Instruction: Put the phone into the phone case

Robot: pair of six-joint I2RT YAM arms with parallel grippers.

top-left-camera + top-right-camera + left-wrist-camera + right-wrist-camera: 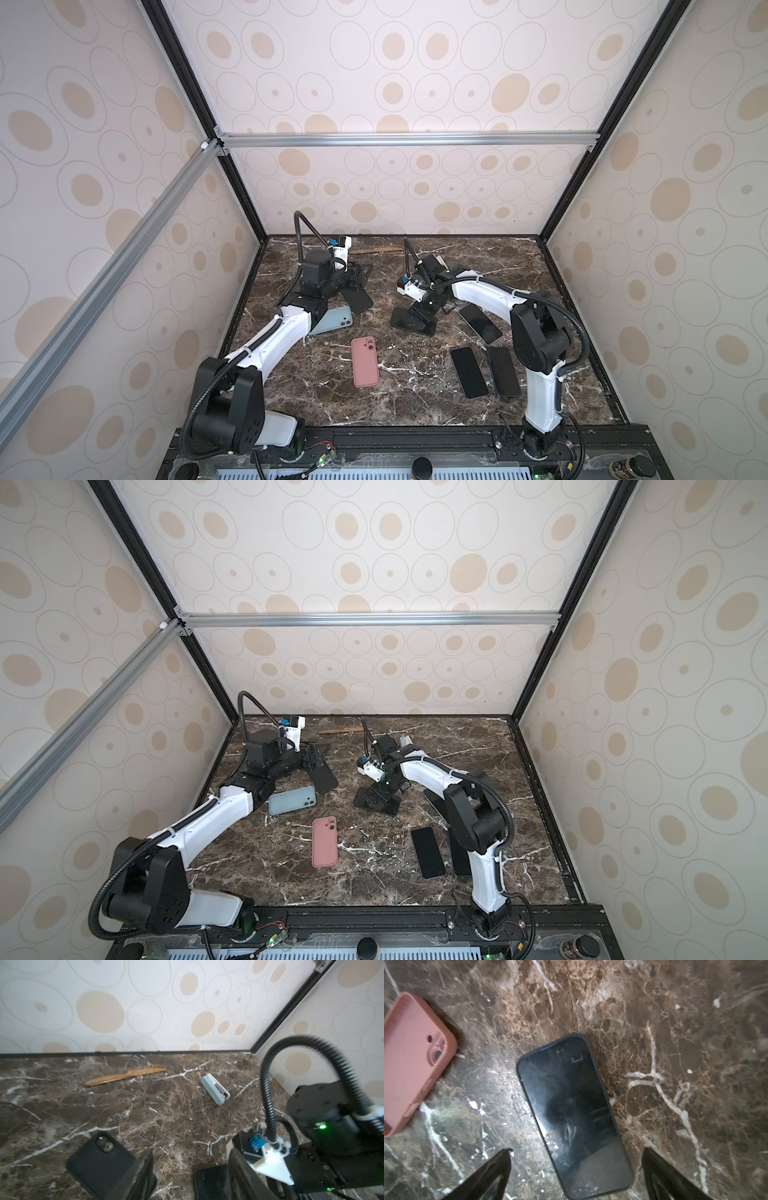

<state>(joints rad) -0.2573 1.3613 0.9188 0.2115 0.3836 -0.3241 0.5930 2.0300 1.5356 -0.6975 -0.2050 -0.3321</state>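
Hovering over black phone (575, 1113), right claw (576, 1149) spread wide, fingers (488, 1174) either side, touching nothing: no grip needed, phone lies flat, screen up, mid-table near pink case (415, 1059). Thin dark rim suggests no case on. Left claw (190, 1151) parted, empty, near black case (99, 1161) lying back-up.

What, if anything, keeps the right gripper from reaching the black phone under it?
Likely nothing, so yes: the right gripper is open, a finger either side of the phone, which lies flat and uncovered.
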